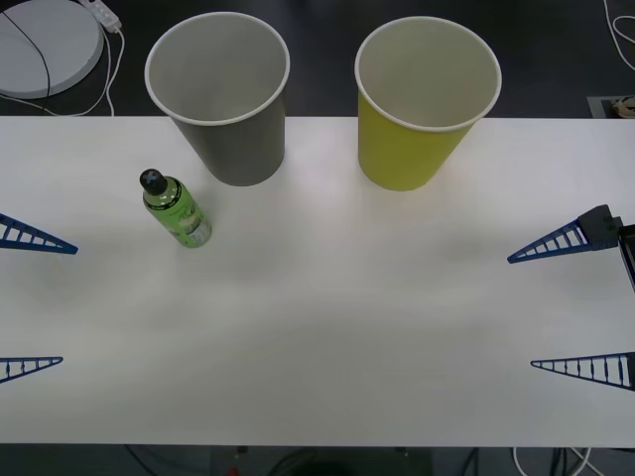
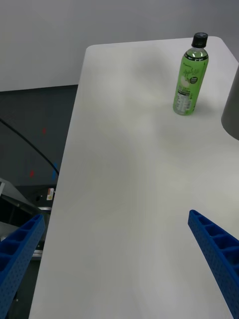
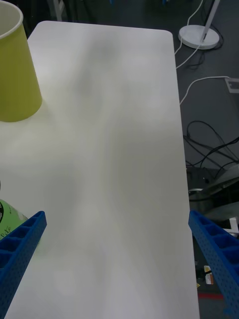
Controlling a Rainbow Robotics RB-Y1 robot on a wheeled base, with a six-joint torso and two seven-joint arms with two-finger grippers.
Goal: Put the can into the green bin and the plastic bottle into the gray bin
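Fingers of both grippers, left (image 1: 30, 302) and right (image 1: 580, 302), spread apart, plastic bottle (image 2: 190, 82) upright on table (image 1: 347, 327).

plastic bottle (image 2: 190, 79) label printed green and white, its wording too small to read

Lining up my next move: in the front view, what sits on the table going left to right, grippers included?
left gripper → plastic bottle → gray bin → green bin → right gripper; both grippers open at the table's edges.
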